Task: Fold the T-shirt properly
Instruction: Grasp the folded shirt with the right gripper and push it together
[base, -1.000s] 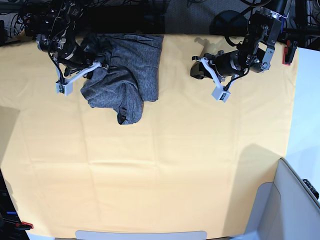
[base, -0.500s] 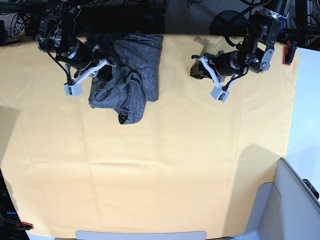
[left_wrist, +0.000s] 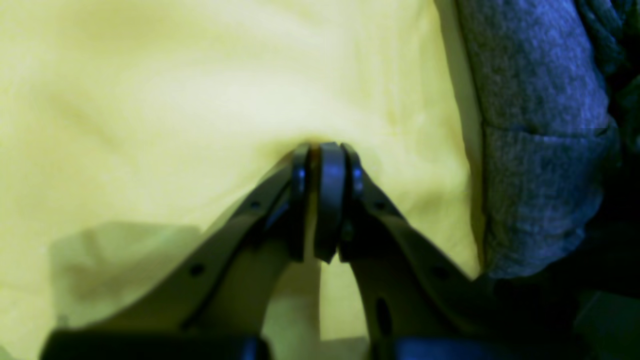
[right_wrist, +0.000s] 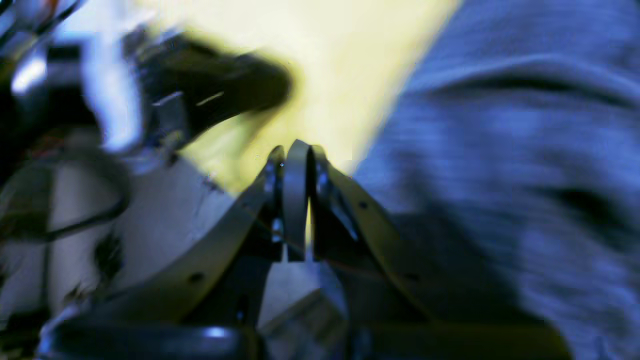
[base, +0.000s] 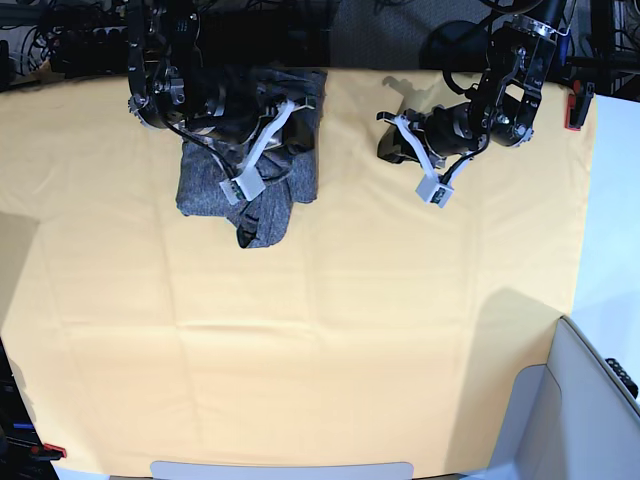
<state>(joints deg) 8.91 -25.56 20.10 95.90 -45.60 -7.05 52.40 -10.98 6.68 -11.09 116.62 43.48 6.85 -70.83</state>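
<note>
- T-shirt (base: 245, 180) lies bunched at the far left of the yellow cloth-covered table (base: 330, 340), close to the far edge. It is a rumpled heap, not flat: several overlapping folds, and one lobe hangs toward the near side.
- Right gripper (right_wrist: 296, 152) is over the heap, arm reaching across it. Jaws are pressed together; the wrist view shows no fabric between the tips, only grey knit just beside them on the right. That view is smeared, so contact with the cloth cannot be judged.
- Left gripper (left_wrist: 325, 150) sits well to the right of the shirt, low over bare yellow cloth. Jaws are together with nothing pinched. The shirt's straight edge shows at the right of its wrist view, apart from the tips.
- Judgement: fold not begun; garment needs spreading first.
- Risk: the knit looks thin and soft. A pinch into a heap like this may take two or three layers at once, dragging the pile rather than opening it.
- Risk: the heap is close to the far table edge; a pull toward that side could send part of it over.
- Risk: the right arm lies across the fabric; lifting it could snag a fold and tumble the heap further.
- Risk: the table cover is itself loose cloth, so a low grab could catch it.
</note>
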